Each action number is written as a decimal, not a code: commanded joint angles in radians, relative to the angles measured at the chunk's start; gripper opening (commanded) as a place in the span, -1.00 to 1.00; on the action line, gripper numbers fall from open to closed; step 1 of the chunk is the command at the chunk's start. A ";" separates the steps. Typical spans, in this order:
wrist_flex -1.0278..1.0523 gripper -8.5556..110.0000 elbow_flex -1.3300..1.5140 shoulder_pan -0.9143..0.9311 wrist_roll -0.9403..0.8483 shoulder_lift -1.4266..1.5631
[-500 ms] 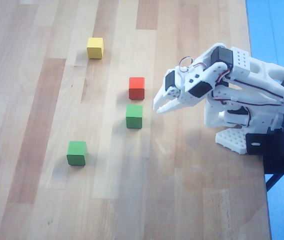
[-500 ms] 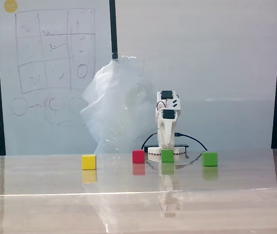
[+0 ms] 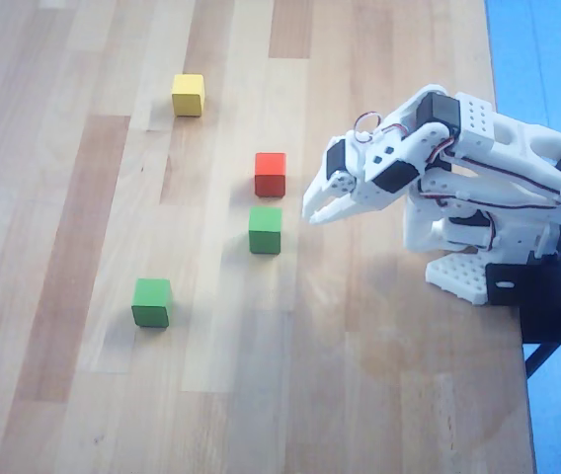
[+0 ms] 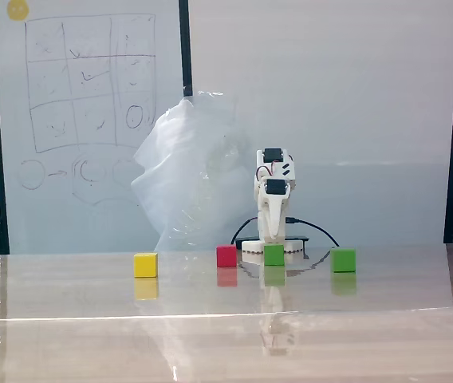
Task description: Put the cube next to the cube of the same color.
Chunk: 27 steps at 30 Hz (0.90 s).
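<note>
Cubes (image 3: 265,229) (image 3: 151,302) sit flat, slightly rotated, well apart except the red and one green.

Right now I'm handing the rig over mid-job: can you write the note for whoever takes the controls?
Gripper: empty, near the table, jaws slightly apart, holding nothing.
Green cube: just left of the gripper in the overhead view, directly below the red cube with a small gap.
Other green cube: further left and lower, alone on the table.
Yellow cube: far corner, out of the way.
Done: nothing yet; the greens sit apart.
Left: grasp one green cube and set it beside the other.
</note>
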 commanded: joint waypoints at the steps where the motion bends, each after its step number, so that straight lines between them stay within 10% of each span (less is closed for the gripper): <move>1: 0.002 -0.86 -0.015 -0.003 -0.006 0.029; 27: 0.002 -0.86 -0.015 -0.014 -0.017 0.029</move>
